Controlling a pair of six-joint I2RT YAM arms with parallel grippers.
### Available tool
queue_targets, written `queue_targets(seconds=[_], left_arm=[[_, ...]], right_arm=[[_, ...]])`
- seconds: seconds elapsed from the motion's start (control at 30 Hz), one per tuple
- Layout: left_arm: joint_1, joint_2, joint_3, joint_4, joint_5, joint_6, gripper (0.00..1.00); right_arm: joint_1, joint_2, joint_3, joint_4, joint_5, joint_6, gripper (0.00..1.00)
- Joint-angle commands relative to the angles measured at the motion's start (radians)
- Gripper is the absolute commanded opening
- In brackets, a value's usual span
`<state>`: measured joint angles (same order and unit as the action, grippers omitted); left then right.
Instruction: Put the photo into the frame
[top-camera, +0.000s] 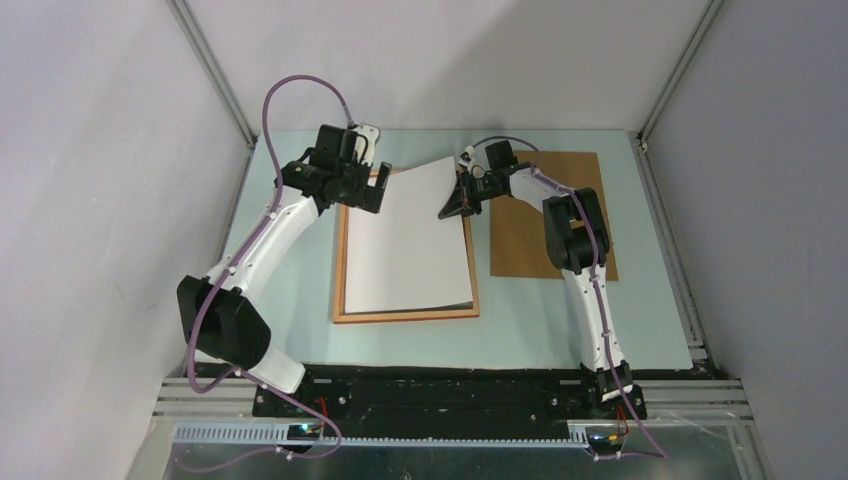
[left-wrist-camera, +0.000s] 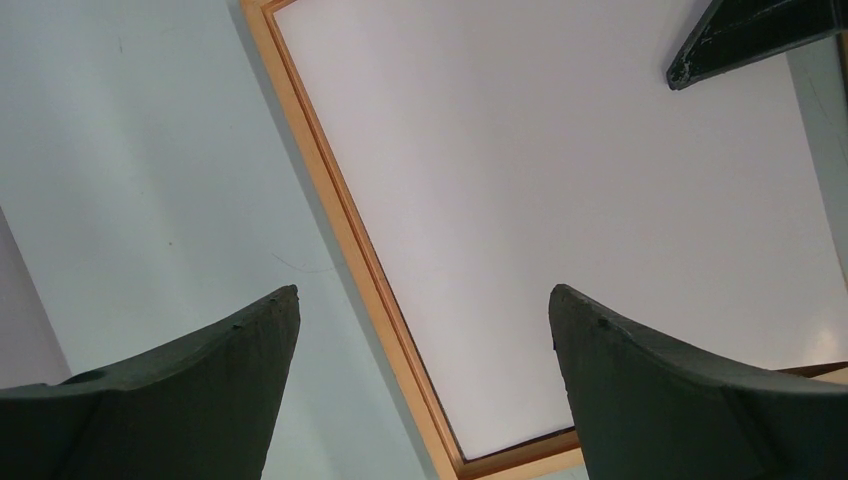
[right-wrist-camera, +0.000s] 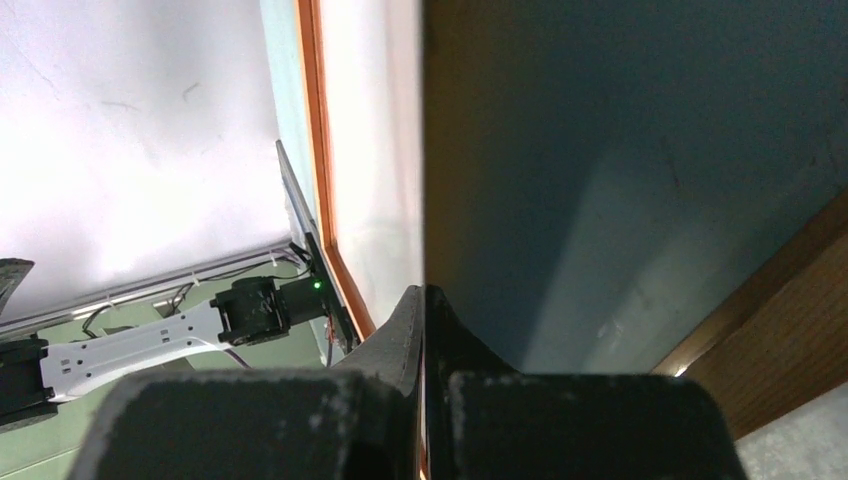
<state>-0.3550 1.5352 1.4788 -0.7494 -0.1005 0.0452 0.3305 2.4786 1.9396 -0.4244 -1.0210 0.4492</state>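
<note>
Your table (top-camera: 560, 320) carries the frame (top-camera: 405, 316) left of centre, lying flat. A brown board (top-camera: 520, 250) lies flat to its right, apart from it. The photo (top-camera: 410, 240) lies white side up over the frame's opening. Its near edge sits down along the near rail, while its far right corner is lifted off the frame and tilts up toward the right arm.

That raised corner is where your right pincer (top-camera: 450, 207) has it. Its jaws are clamped together on the photo's right edge near the far corner, a finger on each face. From the right wrist you see the photo (right-wrist-camera: 370, 150) edge-on, running straight into the closed fingers (right-wrist-camera: 400, 330). Its white side is to the left and the shaded table inside the frame, dark and bluish, is to the right. The frame's rail (right-wrist-camera: 312, 120) shows beyond it, and the frame's right rail at the lower right.

Your left pincer (top-camera: 368, 192) hangs over the frame's far left corner, jaws wide apart and holding nothing. From its wrist, the two fingers (left-wrist-camera: 200, 390) straddle the frame's left rail (left-wrist-camera: 350, 230), one over bare table and the other over the photo (left-wrist-camera: 560, 200). Neither finger touches down. One finger of the right pincer (left-wrist-camera: 750, 40) shows at the upper right of that view, on the photo's far edge.
</note>
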Motion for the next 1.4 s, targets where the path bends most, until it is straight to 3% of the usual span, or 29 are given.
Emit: queue_targets(seconds=[0.0, 0.33, 1.37], left_arm=[[0.007, -0.025, 0.009, 0.017, 0.013, 0.006, 0.99], [0.009, -0.025, 0.005, 0.017, 0.017, 0.004, 0.99], [0.01, -0.014, -0.002, 0.016, 0.042, 0.002, 0.99]], right_arm=[[0.008, -0.019, -0.039, 0.071, 0.019, 0.032, 0.0], [0.011, -0.048, -0.12, 0.167, 0.036, 0.084, 0.0], [0.006, -0.016, -0.015, 0.043, 0.057, -0.016, 0.05]])
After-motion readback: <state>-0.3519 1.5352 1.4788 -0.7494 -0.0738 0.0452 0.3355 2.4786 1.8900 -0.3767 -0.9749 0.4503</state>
